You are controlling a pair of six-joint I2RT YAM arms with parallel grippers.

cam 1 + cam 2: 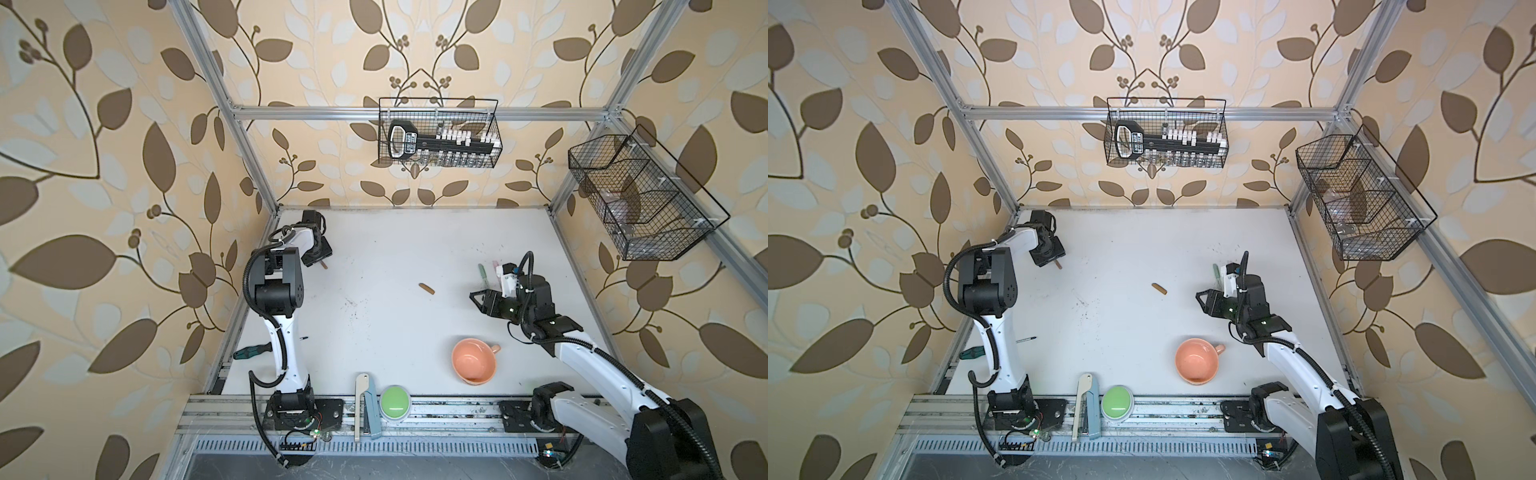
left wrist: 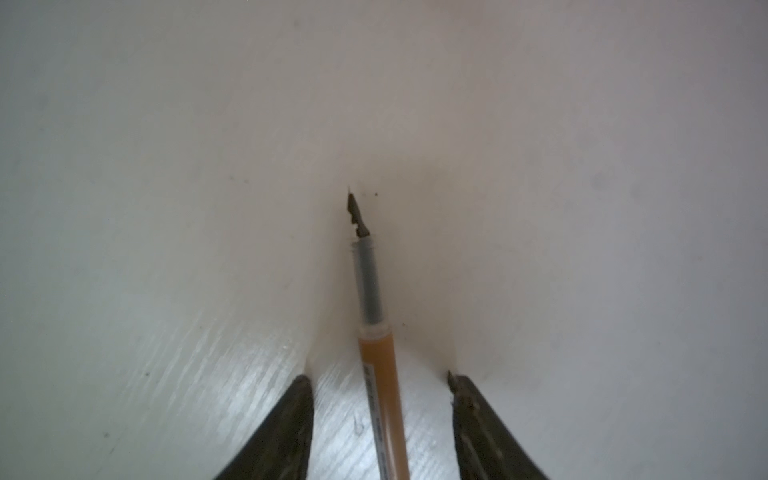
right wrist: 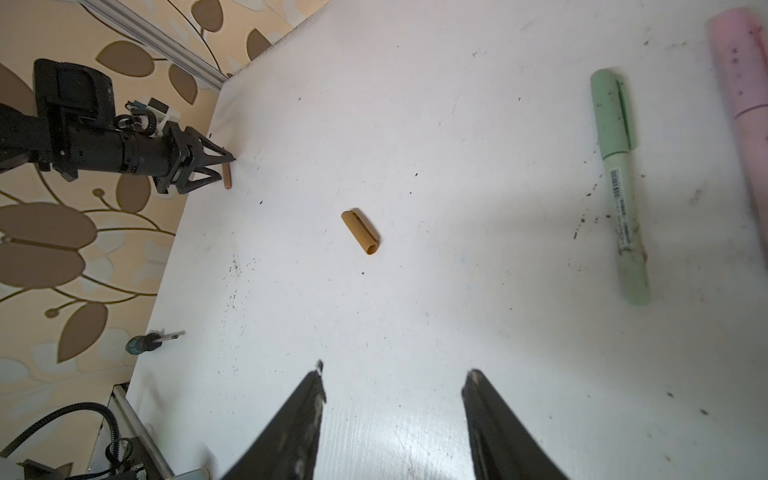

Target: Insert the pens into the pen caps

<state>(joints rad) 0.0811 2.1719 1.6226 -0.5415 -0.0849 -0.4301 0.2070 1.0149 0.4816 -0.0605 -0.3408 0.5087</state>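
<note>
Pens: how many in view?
3. Uncapped tan-brown marker pen between the left gripper's open jaws, back left; capped pale green plastic pen and capped pale pink plastic pen lying beside each other, right side.

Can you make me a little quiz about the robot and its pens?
1. True or false: the tan-brown pen lies between the open jaws of the left gripper.
2. What colour is the loose cap lying all by itself? A pink, B tan-brown, C green.
3. How many pens already wear their caps?

Key: 1 true. 2 B. 3 two, the green pen and the pink pen.
</note>
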